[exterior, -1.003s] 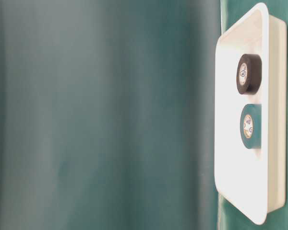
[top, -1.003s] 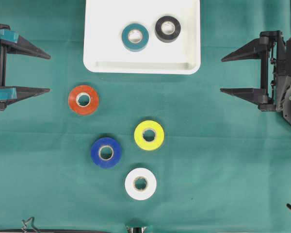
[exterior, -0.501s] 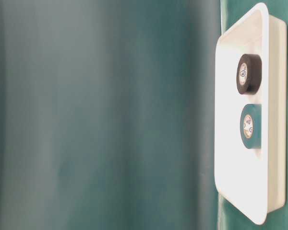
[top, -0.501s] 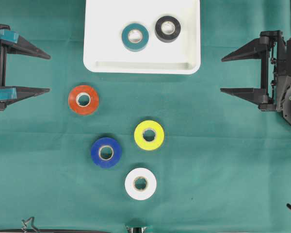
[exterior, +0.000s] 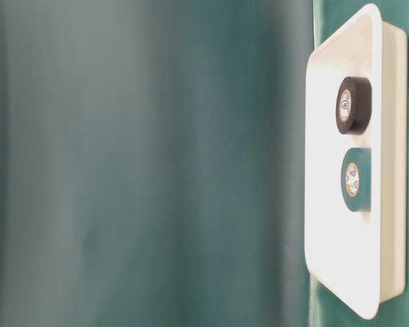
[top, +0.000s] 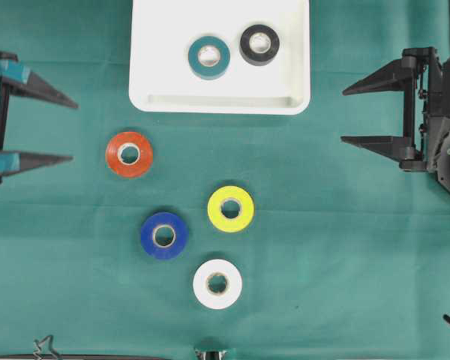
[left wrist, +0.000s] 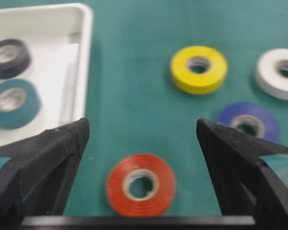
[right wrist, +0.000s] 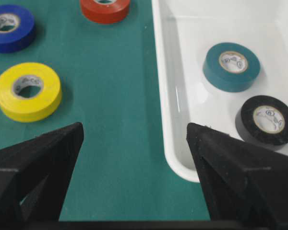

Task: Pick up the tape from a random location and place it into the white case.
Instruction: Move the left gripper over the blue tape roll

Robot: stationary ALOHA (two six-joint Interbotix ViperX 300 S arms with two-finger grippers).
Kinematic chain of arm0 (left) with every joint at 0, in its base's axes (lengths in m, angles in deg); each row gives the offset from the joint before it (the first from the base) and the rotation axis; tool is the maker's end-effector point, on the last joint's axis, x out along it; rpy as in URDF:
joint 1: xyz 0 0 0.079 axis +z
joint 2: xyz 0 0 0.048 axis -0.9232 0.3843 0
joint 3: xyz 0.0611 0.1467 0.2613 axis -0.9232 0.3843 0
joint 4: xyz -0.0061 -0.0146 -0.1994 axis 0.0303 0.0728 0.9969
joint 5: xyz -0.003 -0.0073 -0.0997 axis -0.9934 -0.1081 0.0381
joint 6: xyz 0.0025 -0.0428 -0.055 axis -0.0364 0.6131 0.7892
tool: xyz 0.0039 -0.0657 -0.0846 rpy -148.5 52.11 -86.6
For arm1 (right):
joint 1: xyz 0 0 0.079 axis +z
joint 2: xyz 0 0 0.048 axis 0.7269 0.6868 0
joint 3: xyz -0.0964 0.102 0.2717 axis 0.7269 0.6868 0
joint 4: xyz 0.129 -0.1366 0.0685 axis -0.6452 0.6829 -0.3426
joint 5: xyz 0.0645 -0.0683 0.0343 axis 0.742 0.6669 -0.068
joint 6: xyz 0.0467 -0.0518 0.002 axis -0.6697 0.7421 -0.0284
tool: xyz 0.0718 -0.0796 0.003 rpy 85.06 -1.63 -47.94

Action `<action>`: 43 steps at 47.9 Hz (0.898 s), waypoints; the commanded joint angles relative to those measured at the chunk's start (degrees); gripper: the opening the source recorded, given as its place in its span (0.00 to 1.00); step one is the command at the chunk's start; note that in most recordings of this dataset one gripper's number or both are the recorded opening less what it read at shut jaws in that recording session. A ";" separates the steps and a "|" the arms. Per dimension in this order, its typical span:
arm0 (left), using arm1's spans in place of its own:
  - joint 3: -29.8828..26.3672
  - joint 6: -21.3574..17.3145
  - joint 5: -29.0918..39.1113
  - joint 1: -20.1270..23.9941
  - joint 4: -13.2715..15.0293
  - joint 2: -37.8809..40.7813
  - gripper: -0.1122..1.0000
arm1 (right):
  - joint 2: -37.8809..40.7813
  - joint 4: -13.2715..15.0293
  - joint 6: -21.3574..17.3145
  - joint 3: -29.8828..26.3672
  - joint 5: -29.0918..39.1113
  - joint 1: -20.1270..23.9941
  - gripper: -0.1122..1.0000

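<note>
**Green cloth, white tray, six rolls**

Green cloth (top: pixel 345 247) across the whole tabletop. At the far edge, large shallow white rectangular plastic case (top: pixel 157 75) with rounded corners and raised rim, holding two flat tape rolls: teal roll (top: pixel 209 57) beside black roll (top: pixel 259 45), close but apart. At the left edge, left gripper (top: pixel 69 129), black fingers with teal pads spread wide, empty. At the right edge, right gripper (top: pixel 343 115), black fingers likewise spread wide, empty, aimed toward the case's near corner. On the cloth in front of the case, four more tape rolls, all lying flat and well apart from both grippers: orange-red roll (top: pixel 129 154) nearest the left gripper, yellow roll (top: pixel 230 208) near the middle, blue roll (top: pixel 164 235) just left of it, white roll (top: pixel 217 283) closest to the near edge. From the left wrist, orange-red roll centred between the open fingers.
</note>
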 commanded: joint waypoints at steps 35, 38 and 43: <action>-0.88 4.66 -0.97 -9.40 0.18 0.18 0.98 | 0.18 0.18 -0.09 -1.76 -0.26 0.09 0.88; -0.97 4.75 -2.11 -9.40 0.18 0.44 0.98 | 0.18 0.18 -0.09 -1.85 -0.26 0.09 0.88; -1.14 4.75 -4.66 -9.84 0.18 1.23 0.98 | 0.18 0.18 -0.09 -1.85 -0.26 0.09 0.88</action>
